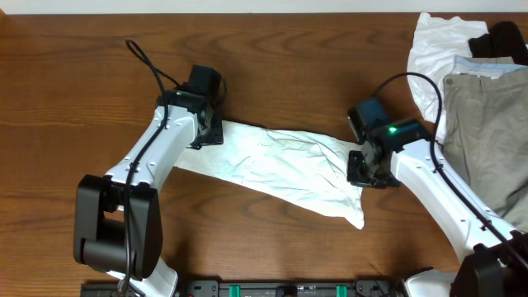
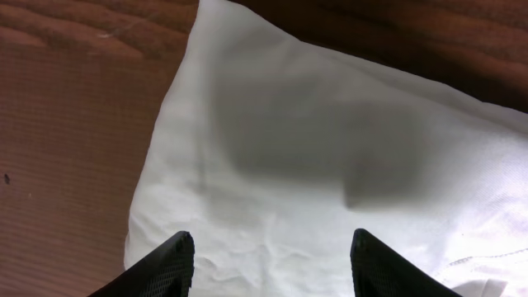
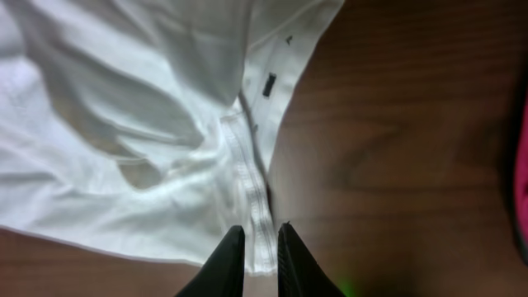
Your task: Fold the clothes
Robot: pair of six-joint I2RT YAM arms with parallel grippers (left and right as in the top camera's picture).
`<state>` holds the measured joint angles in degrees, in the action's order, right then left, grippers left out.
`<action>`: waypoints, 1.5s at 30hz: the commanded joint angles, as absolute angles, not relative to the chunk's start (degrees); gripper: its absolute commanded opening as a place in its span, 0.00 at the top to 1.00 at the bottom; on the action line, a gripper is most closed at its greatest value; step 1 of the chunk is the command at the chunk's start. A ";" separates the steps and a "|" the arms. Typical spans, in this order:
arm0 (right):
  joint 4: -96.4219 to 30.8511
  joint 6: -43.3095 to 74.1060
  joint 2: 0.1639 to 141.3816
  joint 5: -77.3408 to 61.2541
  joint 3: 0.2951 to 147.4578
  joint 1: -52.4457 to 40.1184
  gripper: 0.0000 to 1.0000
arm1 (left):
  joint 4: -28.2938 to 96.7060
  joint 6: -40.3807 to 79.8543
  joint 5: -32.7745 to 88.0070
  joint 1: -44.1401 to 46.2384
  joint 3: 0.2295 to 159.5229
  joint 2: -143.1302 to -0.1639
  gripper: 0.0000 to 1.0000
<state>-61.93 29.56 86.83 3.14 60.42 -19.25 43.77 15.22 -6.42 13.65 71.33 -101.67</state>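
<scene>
The white wrinkled garment [image 1: 280,169] lies spread across the middle of the wooden table. My left gripper [image 1: 206,136] is at its left end; in the left wrist view its fingers [image 2: 272,241] are wide open just above the white cloth [image 2: 313,148], holding nothing. My right gripper [image 1: 361,165] is at the garment's right edge; in the right wrist view its fingers [image 3: 261,233] are nearly closed above the stitched hem of the garment [image 3: 140,107], holding nothing. A small dark label [image 3: 269,84] shows near that hem.
A pile of other clothes sits at the back right: khaki trousers [image 1: 487,124], a white piece [image 1: 433,49] and a black piece [image 1: 505,37]. Bare wooden table [image 1: 313,66] surrounds the garment. The arm bases stand at the front edge.
</scene>
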 commanded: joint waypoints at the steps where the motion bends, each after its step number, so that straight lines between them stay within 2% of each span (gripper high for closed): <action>1: -59.59 29.47 87.33 -1.63 56.31 -17.34 0.86 | 44.34 15.77 -6.66 13.67 72.20 -101.71 0.39; 7: -53.65 25.19 87.33 -10.41 50.13 -16.67 0.83 | 44.31 15.77 -6.66 13.67 72.20 -101.71 0.39; 20: -52.95 25.67 87.33 -5.30 47.66 -16.67 0.80 | 44.34 15.77 -6.66 13.67 72.20 -101.71 0.39; 45: -46.46 25.67 87.33 -6.44 43.24 -16.67 0.79 | 44.38 15.77 -6.66 13.67 72.20 -101.71 0.39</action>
